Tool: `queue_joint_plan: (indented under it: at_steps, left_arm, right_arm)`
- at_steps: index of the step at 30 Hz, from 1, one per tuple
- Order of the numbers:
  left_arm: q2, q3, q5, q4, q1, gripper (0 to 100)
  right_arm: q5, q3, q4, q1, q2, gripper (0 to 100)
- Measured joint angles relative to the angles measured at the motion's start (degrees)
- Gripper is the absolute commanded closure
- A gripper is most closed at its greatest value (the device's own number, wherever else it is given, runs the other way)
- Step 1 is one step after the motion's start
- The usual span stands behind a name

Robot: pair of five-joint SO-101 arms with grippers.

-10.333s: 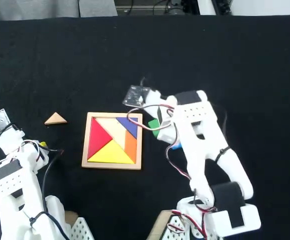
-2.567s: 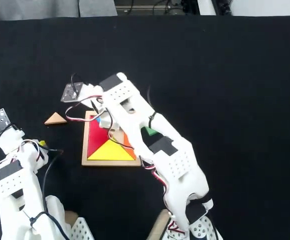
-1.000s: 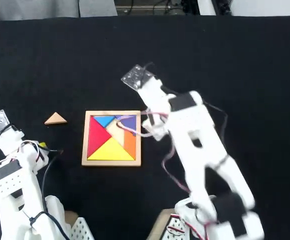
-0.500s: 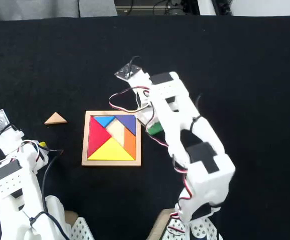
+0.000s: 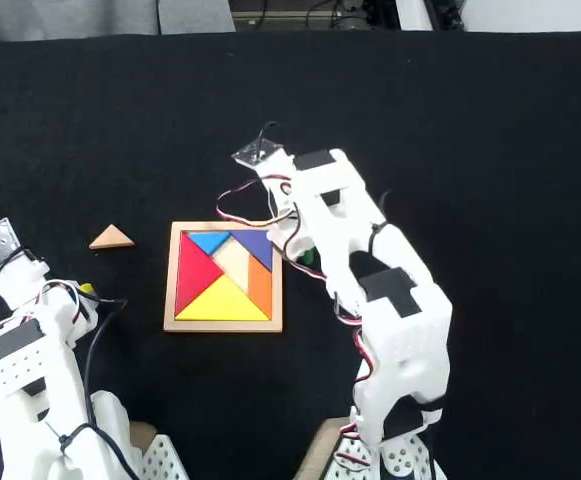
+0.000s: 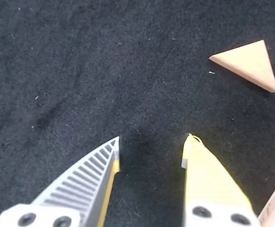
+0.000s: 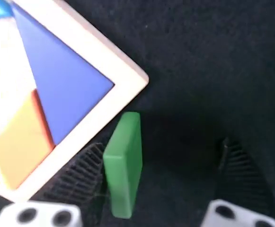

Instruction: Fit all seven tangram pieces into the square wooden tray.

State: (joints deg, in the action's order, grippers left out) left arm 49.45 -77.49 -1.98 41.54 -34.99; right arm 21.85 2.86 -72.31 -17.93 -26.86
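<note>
- The table (image 5: 510, 150) is covered in black cloth; beyond its far edge I see grey fabric (image 5: 80, 16) and dark cables (image 5: 315, 12).
- The square wooden tray (image 5: 224, 325) lies flat near the middle, with five coloured pieces in it.
- My right gripper (image 7: 158, 165) is spread wide and grips nothing; the green piece (image 7: 123, 163) stands on edge just beside one finger, by the tray's corner.
- My left gripper (image 6: 151, 151) gapes over bare cloth, with the tan triangle (image 6: 248, 64) near it, outside the tray.
</note>
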Motion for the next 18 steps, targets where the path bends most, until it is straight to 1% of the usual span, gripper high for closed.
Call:
queue_joint_plan:
  at_steps: [3, 6, 13, 16, 18]
  left_arm:
    - [0.00, 0.00, 0.00, 0.00, 0.00, 78]
    - [0.00, 0.00, 0.00, 0.00, 0.00, 78]
    - [0.00, 0.00, 0.00, 0.00, 0.00, 78]
    - [0.00, 0.00, 0.00, 0.00, 0.00, 78]
    - [0.00, 0.00, 0.00, 0.00, 0.00, 78]
  right_arm:
    - [-2.29, -0.26, -0.70, 0.00, 0.00, 67.7]
    - [-2.64, -0.26, -0.70, 0.00, 0.00, 68.3]
    - [-2.64, -0.26, -1.32, 0.26, 1.32, 87.8]
    - [-1.85, -0.26, -1.93, 0.53, 3.96, 86.5]
    - [-1.67, -0.26, -1.93, 2.64, 6.33, 83.7]
